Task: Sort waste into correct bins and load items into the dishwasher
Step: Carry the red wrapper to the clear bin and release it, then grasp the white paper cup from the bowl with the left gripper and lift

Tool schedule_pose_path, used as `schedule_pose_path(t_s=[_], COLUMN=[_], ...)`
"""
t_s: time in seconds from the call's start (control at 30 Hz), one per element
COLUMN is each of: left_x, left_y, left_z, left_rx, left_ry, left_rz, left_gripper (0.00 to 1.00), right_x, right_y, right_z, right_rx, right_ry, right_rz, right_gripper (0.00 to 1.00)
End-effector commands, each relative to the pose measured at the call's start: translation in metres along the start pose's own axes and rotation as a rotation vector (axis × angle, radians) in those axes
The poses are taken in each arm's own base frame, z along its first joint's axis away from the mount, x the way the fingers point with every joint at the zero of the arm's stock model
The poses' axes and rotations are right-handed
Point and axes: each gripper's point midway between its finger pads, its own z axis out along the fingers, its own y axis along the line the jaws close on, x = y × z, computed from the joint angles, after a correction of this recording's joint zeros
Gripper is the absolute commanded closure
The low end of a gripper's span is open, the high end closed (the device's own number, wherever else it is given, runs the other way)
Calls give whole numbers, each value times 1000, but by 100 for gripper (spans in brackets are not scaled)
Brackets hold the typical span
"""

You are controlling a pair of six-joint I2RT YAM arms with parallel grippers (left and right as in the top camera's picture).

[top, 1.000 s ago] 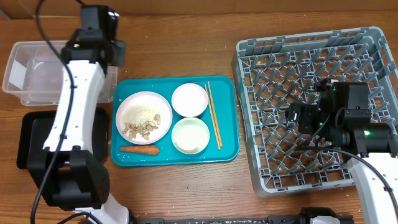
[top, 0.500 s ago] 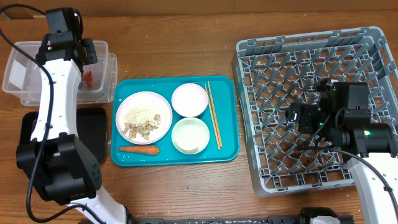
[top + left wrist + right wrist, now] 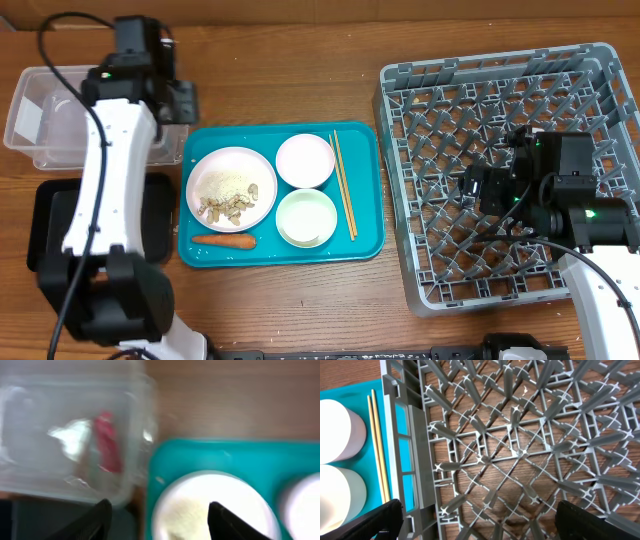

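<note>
now, left gripper (image 3: 157, 517) spread empty, red scrap (image 3: 107, 450) in clear bin (image 3: 30, 475)

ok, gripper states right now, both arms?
Left gripper: open, holding nothing, by the right end of the clear bin.
Right gripper: open, holding nothing, above the dish rack.

Even bright light; left wrist view motion-blurred, overhead and right wrist sharp.
</note>
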Motion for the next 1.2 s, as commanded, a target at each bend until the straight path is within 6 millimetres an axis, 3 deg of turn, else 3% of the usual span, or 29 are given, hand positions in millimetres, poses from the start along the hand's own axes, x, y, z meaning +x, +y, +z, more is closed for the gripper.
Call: schedule_pose_path(t_s=[0.0,0.17,0.3,0.47,0.6,0.83,0.97,1.1,1.17], left_x=[13,67,95,129,166,210,218,215,212], left_y=[-43,-85,-109,-133,-164,-188,-193,-192,-188], left_z=[-28,-41,-52,-52,-39,-3,13,18,20], left_rx=[147,277,334,360,411,399,403,391,362], left_ry=[29,254,361,463,538,566,543,522,507], left_rz=[24,30,79,152,223,276,265,268,275], left_gripper=[36,35,32,32,32,34,44,70,77], right_x=[-12,-12,-11,-11,-10,-8,-8,-8,-8], right_y=[2,2,2,2,2,2,2,2,2], right_z=[-10,-10,-10,-10,-10,-9,-9,-9,-9], right_rx=[-8,-8,-8,-8,-7,-6,-6,-6,-6], right_ry=[-43,-43,-43,-43,-35,-28,-28,-28,-28], right_rz=[2,2,2,2,3,4,4,4,3], right_gripper=[0,0,0,0,0,0,0,0,0])
